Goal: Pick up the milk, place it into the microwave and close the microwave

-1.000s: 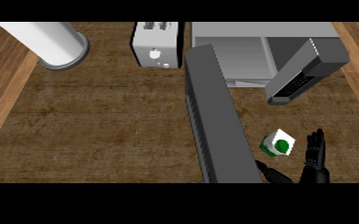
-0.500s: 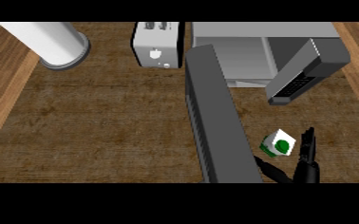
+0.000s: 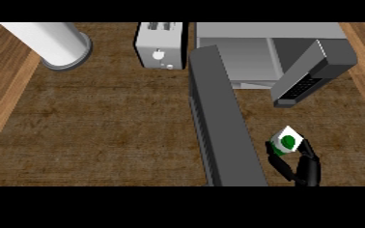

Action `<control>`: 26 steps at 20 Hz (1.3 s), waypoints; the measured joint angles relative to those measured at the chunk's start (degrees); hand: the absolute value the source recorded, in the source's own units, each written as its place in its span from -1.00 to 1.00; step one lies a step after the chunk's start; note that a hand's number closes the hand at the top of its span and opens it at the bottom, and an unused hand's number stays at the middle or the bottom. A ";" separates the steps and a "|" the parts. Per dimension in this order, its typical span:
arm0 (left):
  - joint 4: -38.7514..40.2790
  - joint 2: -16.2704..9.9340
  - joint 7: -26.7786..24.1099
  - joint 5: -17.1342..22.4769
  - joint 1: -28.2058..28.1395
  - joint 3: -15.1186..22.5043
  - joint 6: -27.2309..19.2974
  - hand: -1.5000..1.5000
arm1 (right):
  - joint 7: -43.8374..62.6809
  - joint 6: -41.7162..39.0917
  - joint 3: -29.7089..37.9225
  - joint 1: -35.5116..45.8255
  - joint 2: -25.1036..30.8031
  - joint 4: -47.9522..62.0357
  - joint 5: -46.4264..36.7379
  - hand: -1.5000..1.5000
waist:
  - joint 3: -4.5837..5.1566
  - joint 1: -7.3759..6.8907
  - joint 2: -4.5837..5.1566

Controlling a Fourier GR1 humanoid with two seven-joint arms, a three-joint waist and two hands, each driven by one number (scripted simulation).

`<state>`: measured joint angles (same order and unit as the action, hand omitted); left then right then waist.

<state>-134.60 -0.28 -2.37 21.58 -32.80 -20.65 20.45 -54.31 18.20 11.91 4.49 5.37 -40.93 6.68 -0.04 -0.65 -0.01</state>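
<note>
Fingers are now closing around the milk point(image 3: 288, 140) — the right robot hand point(image 3: 303, 163) is curling round it on the worktop point(image 3: 107, 125), beside the open microwave point(image 3: 264, 53) door

The right hand point(image 3: 303, 163) curls round the milk point(image 3: 287, 140), hiding the carton's lower part. Left of the milk, the microwave's open door point(image 3: 224, 125) runs out of view below. Beyond the door, the white cylinder point(image 3: 53, 43) is cut off above.
</note>
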 measured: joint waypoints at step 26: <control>0.75 -0.70 1.10 3.02 0.78 -3.20 1.48 -1.00 | -2.78 -27.21 -10.41 20.51 7.83 8.96 -7.14 1.00 | 0.01 -0.30 -0.01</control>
<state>-133.85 -0.98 -1.27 24.60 -32.02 -23.85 21.93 -57.10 -9.01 1.50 25.00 13.20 -31.97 -0.46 -0.03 -0.95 -0.01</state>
